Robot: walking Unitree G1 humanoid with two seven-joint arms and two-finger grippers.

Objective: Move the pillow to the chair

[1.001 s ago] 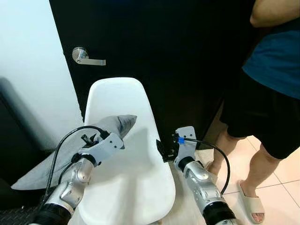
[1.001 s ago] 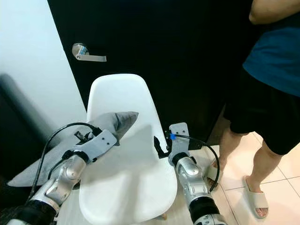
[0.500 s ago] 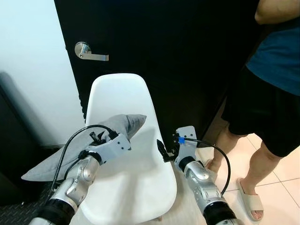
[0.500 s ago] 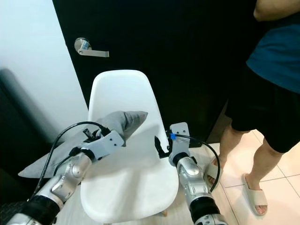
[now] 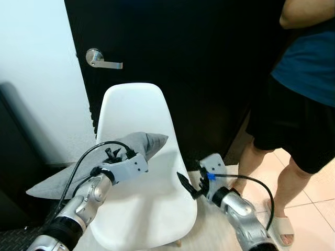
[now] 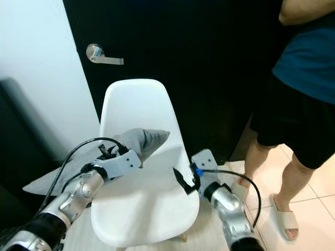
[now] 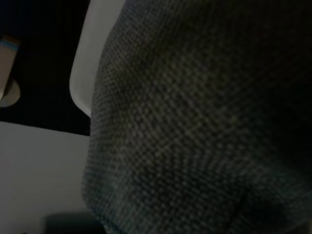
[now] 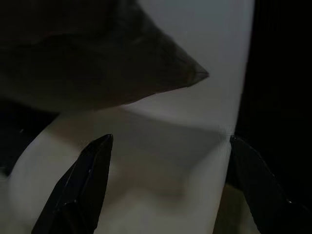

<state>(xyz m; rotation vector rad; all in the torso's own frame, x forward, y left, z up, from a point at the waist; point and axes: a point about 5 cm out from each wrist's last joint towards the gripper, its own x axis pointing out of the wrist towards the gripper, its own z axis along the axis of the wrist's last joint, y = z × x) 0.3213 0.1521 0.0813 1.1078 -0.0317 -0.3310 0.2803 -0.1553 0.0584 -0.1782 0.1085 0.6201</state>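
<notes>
A grey pillow hangs in the air over the left side of the white shell chair. One corner of it reaches above the seat and the rest trails off past the chair's left edge. My left gripper is shut on the pillow, its fingers buried in the fabric; the left wrist view has the grey weave pressed close. My right gripper stands open at the seat's right edge, holding nothing. In its wrist view the fingers are spread wide, facing the seat and the pillow's corner.
A black door with a silver lever handle stands right behind the chair. A person in dark shorts and sandals stands close on the right, on the tile floor. Dark furniture sits to the left by the white wall.
The left gripper has carried the pillow to the right, so its corner reaches further over the seat. The right gripper has dropped lower and a little right beside the seat edge.
</notes>
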